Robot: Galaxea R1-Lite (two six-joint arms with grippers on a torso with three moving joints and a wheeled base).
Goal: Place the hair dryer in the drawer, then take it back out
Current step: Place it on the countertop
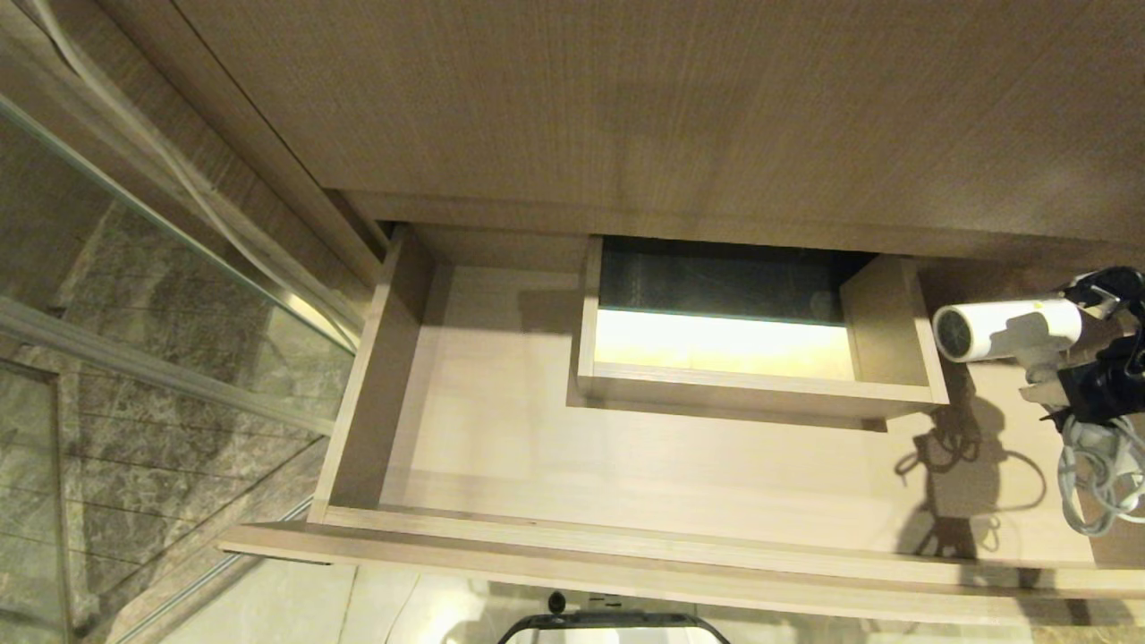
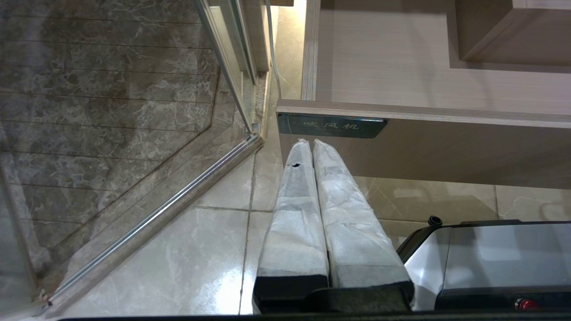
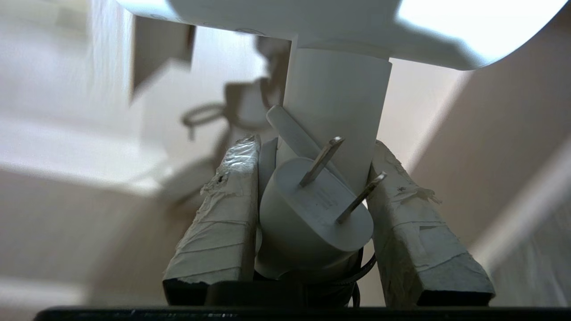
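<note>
At the right edge of the head view, the right gripper clasps the small white hair dryer by its handle, its tape-wrapped fingers on either side. The barrel lies level, its dark rear grille facing the picture's centre, above the right end of the wide light-wood drawer, which stands pulled out. The white coiled cord hangs below; its two-pin plug sits between the fingers. The left gripper, fingers pressed together, hangs below a dark label reading "吹风机" on the drawer front.
</note>
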